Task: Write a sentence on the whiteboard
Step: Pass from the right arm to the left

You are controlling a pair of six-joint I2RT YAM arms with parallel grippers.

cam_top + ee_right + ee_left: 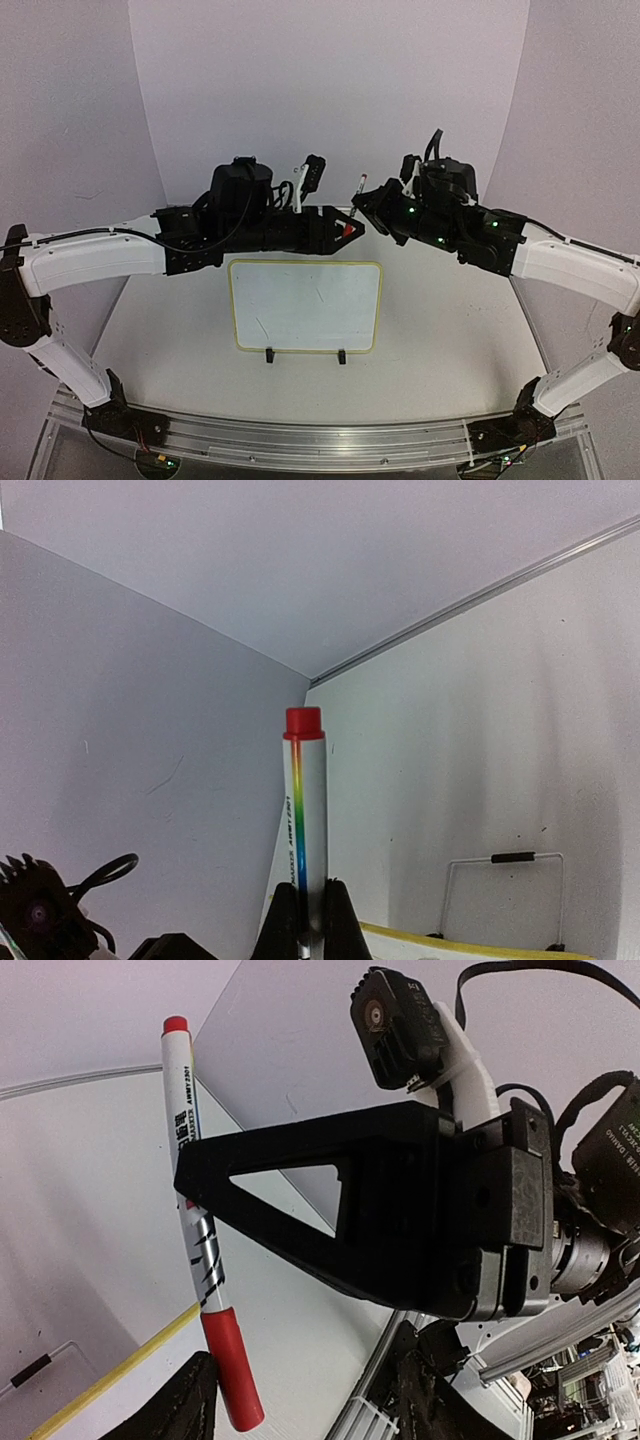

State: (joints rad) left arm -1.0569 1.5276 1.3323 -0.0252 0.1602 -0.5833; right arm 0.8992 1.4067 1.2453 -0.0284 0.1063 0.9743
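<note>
The whiteboard stands propped up on the table with its yellow frame and two black clip feet at the near edge. Its face carries only faint streaks; the sentence is not in view. My right gripper is shut on a white marker with a rainbow stripe, held above the board's far edge. In the left wrist view the marker hangs with its red cap downward. My left gripper is open around that cap, which sits close against the left finger.
A thin wire loop with a black sleeve stands on the table beyond the whiteboard's yellow edge. Both arms meet above the board's far side. Pale walls enclose the table on three sides, and an aluminium rail runs along the near edge.
</note>
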